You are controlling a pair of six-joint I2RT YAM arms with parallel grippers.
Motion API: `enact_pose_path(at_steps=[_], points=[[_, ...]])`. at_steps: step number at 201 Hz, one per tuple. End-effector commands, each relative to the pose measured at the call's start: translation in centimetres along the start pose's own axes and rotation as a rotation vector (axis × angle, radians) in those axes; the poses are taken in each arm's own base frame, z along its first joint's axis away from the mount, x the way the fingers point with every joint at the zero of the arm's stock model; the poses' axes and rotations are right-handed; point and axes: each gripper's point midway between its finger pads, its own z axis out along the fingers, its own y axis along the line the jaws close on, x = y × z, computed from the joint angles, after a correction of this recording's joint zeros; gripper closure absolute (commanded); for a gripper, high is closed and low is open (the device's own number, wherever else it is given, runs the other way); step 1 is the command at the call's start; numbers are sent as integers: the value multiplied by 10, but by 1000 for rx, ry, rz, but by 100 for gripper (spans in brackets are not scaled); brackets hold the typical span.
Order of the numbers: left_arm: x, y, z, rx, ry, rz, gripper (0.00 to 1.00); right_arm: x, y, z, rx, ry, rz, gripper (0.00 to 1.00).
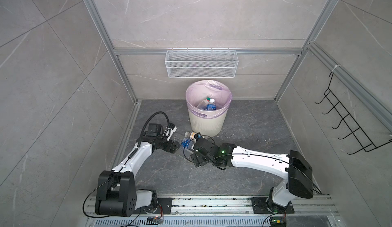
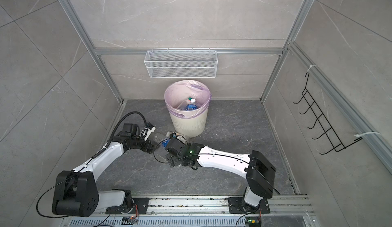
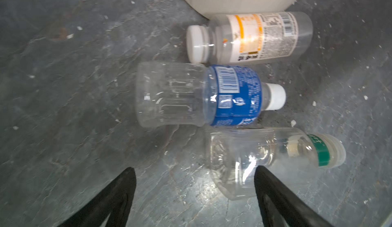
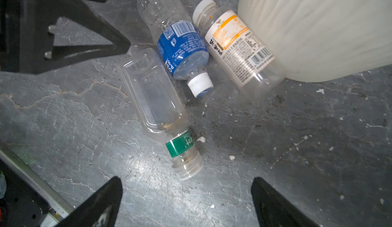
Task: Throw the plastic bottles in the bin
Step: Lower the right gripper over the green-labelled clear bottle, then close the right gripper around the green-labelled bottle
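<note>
Crowding worries me most: my left gripper [image 3: 194, 169] and right gripper [image 4: 186, 179] both hover low over the same small cluster. The jaws of each stand apart with nothing between them, and the two nearly meet in both top views. If I send both in together, I judge they could knock each other or go for the same bottle.

Three of the plastic bottles lie on their sides on the dark grey stone-look floor [image 4: 84, 109], just in front of the round cream-white ribbed bin [image 1: 206, 124]. The bin already holds some bottles [image 1: 210, 106] inside its pale pink liner [image 1: 192, 100].

The clear bottle with the green neck band [image 4: 157, 100] is nearest both grippers. Its long axis runs from the left arm's side to the right's, clear cap toward the right gripper and base toward the left one. The clear blue-labelled bottle with a white cap [image 4: 182, 52] lies just beside it, roughly parallel, cap the same way. The white-and-orange-labelled bottle [image 4: 237, 50] lies beyond, cap reversed, its base against the bin's foot.

All three look light, round and closely packed. A careless descent may shove one instead of straddling it, roll it, or flick its neighbours away. Thin plastic could also buckle and slip on the lift.
</note>
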Motion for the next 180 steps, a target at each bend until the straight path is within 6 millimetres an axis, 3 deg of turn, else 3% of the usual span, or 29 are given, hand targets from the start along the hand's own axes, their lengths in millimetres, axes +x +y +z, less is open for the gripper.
enact_pose_path(at_steps=[1,50,103,180], points=[[-7,14,-10,-57,-49,-34,10,-11,15,7,-31,-6,-41,3],[-3,39,-17,-120,-50,-120,10,-24,37,32,-59,17,-103,9],[-2,36,-21,-113,-62,-132,9,-29,53,67,-60,73,-177,9],[3,33,-20,-104,-57,-138,8,-11,54,100,-31,143,-205,13]])
